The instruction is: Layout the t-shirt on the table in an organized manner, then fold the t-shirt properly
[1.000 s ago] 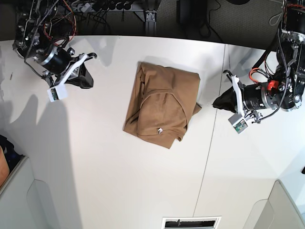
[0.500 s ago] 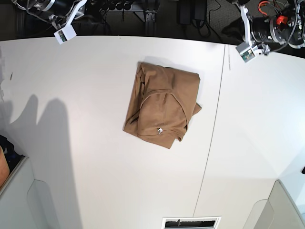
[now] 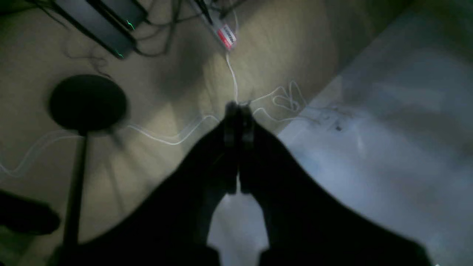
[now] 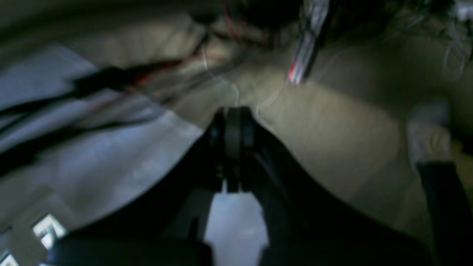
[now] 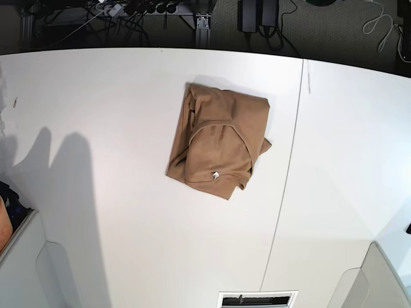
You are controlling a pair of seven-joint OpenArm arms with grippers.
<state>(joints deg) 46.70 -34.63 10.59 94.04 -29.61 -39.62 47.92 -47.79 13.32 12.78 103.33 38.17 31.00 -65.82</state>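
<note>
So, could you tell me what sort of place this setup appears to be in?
Most likely a robotics lab or workshop bench rather than a home. A large white panelled table holds only a folded tan t-shirt, power strips and cables run along the floor behind it, and loose wires trail over the floor.

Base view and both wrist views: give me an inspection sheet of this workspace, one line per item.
Surface: white table, panels joined by a thin dark seam.
Job's things: tan t-shirt folded into a compact bundle mid-table, white neck tag showing.
Clutter: nothing seen on the table.
Grippers: left claw and right claw both shut and empty, over the table edge; neither shows in the base view.
Cables: power strip and cords on the floor past the far edge.
Surroundings: carpeted floor, dark round stand base.
</note>
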